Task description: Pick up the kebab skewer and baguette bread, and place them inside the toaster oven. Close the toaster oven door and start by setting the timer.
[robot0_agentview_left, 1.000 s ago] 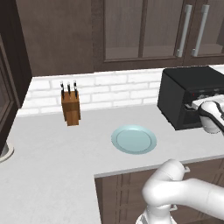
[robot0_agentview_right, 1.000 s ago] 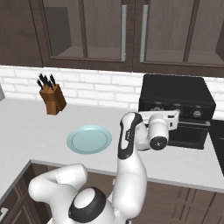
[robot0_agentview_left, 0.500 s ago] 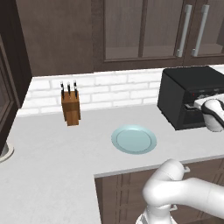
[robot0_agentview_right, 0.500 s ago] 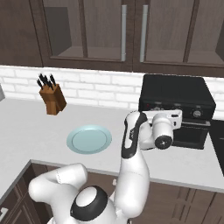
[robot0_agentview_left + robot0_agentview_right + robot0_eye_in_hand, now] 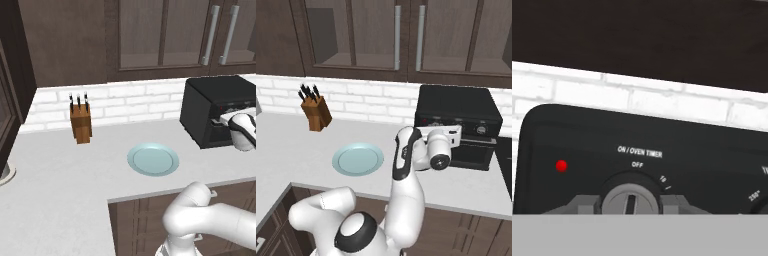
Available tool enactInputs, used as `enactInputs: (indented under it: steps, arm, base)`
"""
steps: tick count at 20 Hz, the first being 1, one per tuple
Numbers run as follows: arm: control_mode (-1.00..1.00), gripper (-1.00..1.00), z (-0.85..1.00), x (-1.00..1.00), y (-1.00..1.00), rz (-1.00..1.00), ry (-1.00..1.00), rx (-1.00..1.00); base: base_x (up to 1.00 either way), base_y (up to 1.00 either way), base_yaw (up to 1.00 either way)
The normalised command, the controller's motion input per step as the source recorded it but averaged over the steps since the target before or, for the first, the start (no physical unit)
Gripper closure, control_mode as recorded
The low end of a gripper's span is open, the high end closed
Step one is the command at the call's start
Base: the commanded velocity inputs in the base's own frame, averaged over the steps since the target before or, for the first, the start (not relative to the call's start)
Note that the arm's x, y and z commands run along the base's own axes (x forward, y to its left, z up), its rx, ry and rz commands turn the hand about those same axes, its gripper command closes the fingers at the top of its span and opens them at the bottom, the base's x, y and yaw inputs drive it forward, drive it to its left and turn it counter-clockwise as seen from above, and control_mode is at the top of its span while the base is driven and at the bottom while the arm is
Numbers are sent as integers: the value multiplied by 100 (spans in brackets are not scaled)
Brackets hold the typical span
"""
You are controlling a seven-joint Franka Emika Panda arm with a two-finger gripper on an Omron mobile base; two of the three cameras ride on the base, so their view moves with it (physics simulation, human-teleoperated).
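The oven (image 5: 458,119) sits at the right end of the counter (image 5: 65,175), back against the white brick wall (image 5: 125,102), with the arm reached out to its front strip. From the hand view the gripper (image 5: 631,204) is right up against the timer knob (image 5: 631,199), the grey dial under the words "ON / OVEN TIMER"; a finger tip sits close on each side of the dial, so it looks clamped on the knob, whose slot points nearly straight up toward "OFF". A red light (image 5: 561,165) glows on the strip to the left of the knob. From the right base view the door (image 5: 472,150) below the knob strip looks shut. I cannot see the skewer or the bread from here. A pale blue plate (image 5: 153,159) lies bare on the counter to the left of the oven, and a wooden knife block (image 5: 80,123) stands farther left by the wall. Dark cabinets (image 5: 406,37) hang above.
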Motion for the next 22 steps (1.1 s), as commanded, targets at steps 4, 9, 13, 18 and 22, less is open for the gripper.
enactInputs:
  steps: [4, 9, 13, 18, 22]
  arm:
    - [-100, 100, 7, 9, 4, -4, 0, 5]
    - [-100, 100, 17, 0, 0, -2, 0, 11]
    - [-100, 100, 10, 0, 0, -5, 0, 17]
    - [-100, 100, 5, 0, 0, -5, 0, 18]
    - [-100, 100, 3, 0, 0, -4, 0, 18]
  base:
    - [0, 0, 0]
    - [0, 0, 0]
    - [0, 0, 0]
    - [0, 0, 0]
    - [0, 0, 0]
